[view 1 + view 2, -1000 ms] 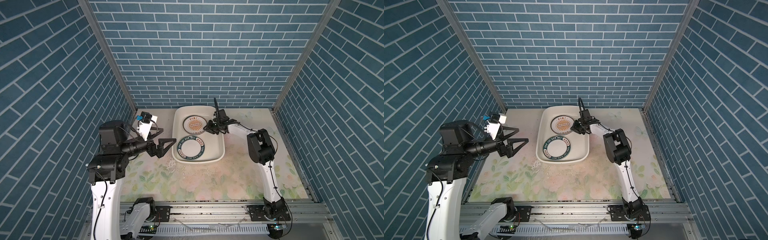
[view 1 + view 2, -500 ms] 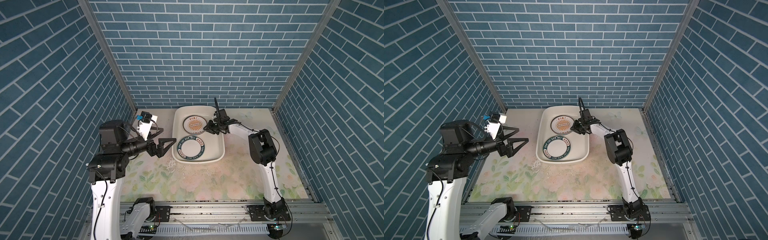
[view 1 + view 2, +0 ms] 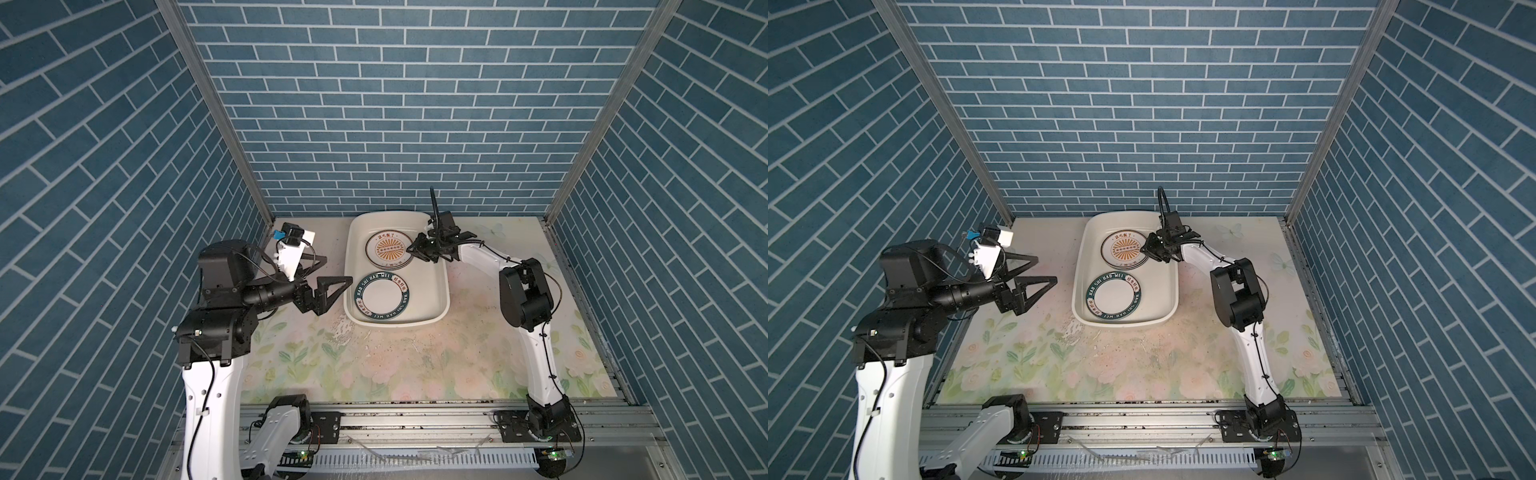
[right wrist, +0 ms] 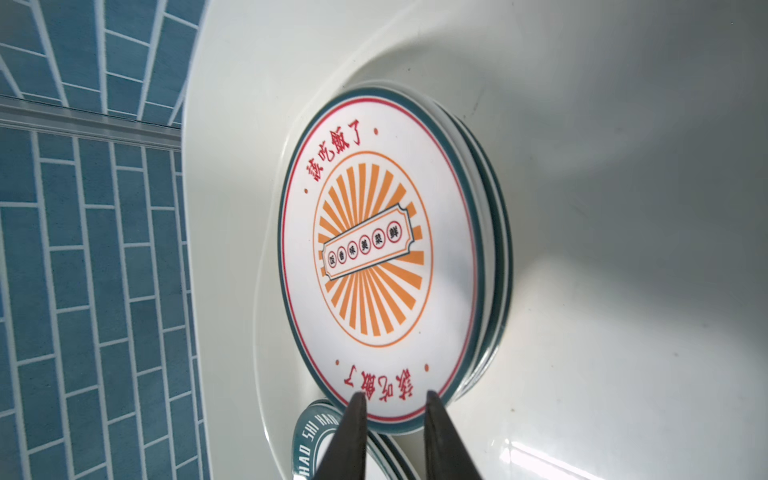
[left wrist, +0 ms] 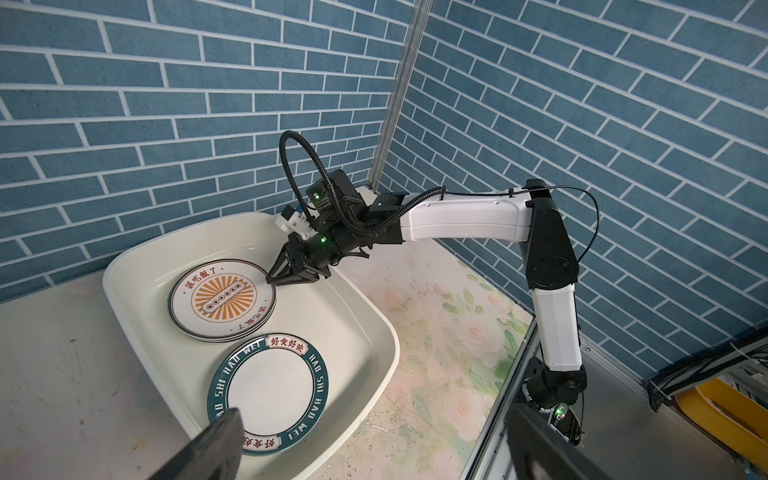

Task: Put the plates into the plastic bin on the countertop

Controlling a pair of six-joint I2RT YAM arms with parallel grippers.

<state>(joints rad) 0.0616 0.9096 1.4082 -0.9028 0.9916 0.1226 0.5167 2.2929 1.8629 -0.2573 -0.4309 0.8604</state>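
Observation:
The cream plastic bin [image 3: 448,297] [image 3: 1177,291] [image 5: 390,345] sits at the back of the flowered countertop [image 3: 415,365]. Inside it a stack of orange sunburst plates [image 3: 389,249] [image 3: 1124,249] [image 5: 220,297] [image 4: 374,249] fills the far end. A teal-lettered plate [image 3: 382,296] [image 3: 1115,297] [image 5: 270,374] [image 4: 311,432] lies at the near end. My right gripper [image 3: 411,249] [image 3: 1144,249] [image 5: 270,280] [image 4: 395,397] reaches into the bin, its tips over the right rim of the top sunburst plate. Its jaws are narrowly open and hold nothing. My left gripper [image 3: 340,269] [image 3: 1047,269] [image 5: 374,409] hovers wide open and empty, left of the bin.
Blue brick walls [image 3: 374,124] close in the back and both sides. A grey metal rail [image 3: 415,419] runs along the front edge. The right arm's dark elbow [image 3: 523,299] stands just right of the bin over the countertop.

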